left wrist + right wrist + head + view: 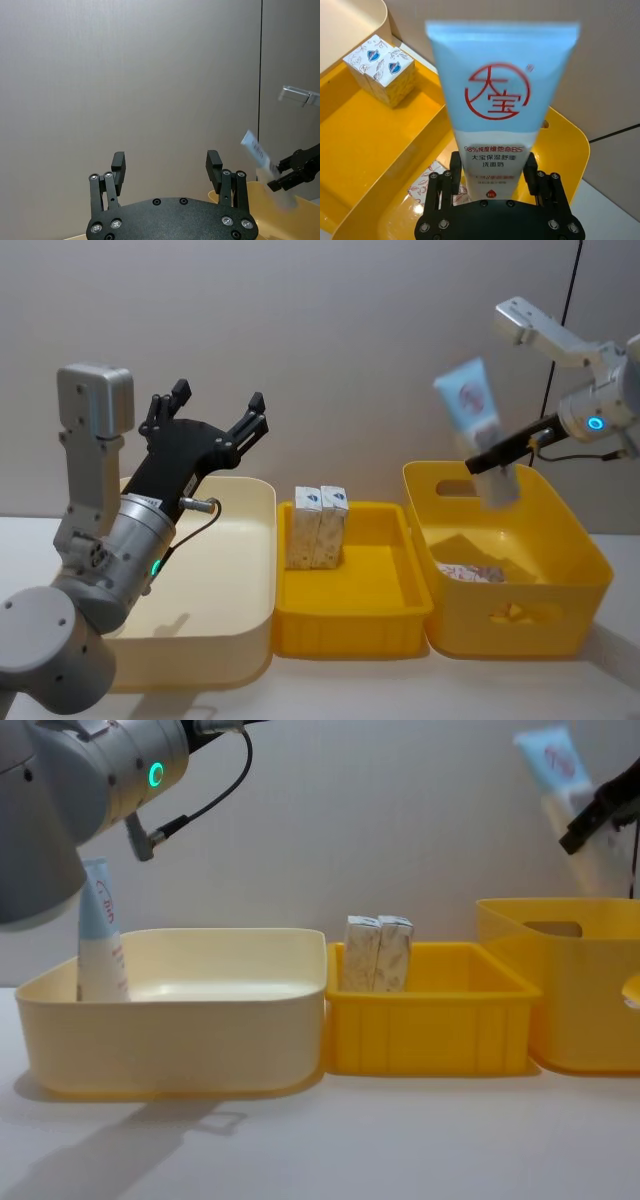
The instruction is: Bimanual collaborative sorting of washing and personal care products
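Your right gripper (pixel 492 175) is letting go of a white squeeze tube (pixel 477 420), light-blue end up, tilted in the air above the tall yellow bin (pixel 575 540) at the right. A small patterned carton (pixel 470 572) lies flat on that bin's floor.

Your left gripper (pixel 212 405) is raised over the cream bin (pixel 170 1020) at the left, fingers spread apart, holding nothing. A second tube (pixel 100 935) stands upright in that bin's far-left corner.

Two cream cartons (pixel 320 525) stand side by side, touching, at the back of the shallow yellow tray (pixel 350 625) between the bins on the desk (pixel 400 1140).
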Action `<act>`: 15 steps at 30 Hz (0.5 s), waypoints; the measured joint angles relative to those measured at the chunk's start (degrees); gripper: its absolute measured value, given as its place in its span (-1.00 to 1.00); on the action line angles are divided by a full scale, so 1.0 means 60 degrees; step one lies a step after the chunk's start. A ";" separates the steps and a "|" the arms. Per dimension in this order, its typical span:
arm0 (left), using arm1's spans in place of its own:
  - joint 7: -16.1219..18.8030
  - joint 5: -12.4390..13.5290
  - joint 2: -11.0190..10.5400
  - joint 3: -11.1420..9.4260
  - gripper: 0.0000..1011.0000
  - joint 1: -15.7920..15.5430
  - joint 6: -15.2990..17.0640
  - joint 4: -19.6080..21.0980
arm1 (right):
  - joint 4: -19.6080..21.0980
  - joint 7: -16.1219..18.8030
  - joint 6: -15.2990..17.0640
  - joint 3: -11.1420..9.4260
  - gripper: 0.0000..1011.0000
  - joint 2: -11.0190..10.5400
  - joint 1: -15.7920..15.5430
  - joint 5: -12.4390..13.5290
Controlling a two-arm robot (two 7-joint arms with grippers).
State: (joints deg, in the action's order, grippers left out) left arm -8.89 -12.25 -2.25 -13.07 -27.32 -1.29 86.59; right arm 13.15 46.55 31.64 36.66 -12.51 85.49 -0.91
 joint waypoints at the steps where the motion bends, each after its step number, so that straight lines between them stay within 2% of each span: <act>1: 0.0000 0.0000 0.0001 0.0000 0.98 0.0001 0.0000 0.0000 | -0.0059 0.0011 -0.0006 0.0008 0.41 0.0015 0.0028 -0.0005; 5: 0.0000 0.0000 0.0000 0.0000 0.98 0.0000 0.0001 0.0000 | -0.0396 0.0082 -0.0060 0.0051 0.70 0.0099 0.0186 -0.0035; 8: 0.0000 0.0000 0.0000 0.0000 0.98 0.0001 0.0001 0.0000 | -0.0555 0.0125 -0.0080 0.0071 0.79 0.0141 0.0258 -0.0057; 10: 0.0001 0.0001 0.0000 0.0000 0.98 0.0000 0.0001 0.0000 | -0.0622 0.0140 -0.0086 0.0079 0.93 0.0153 0.0287 -0.0064; 15: 0.0000 0.0000 0.0000 0.0000 0.98 0.0000 0.0001 0.0000 | -0.0788 0.0175 -0.0112 0.0096 0.98 0.0198 0.0364 -0.0077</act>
State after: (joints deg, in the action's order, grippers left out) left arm -8.89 -12.25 -2.25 -13.07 -27.32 -1.29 86.60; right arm 8.43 47.60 30.97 37.23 -11.32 87.67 -1.37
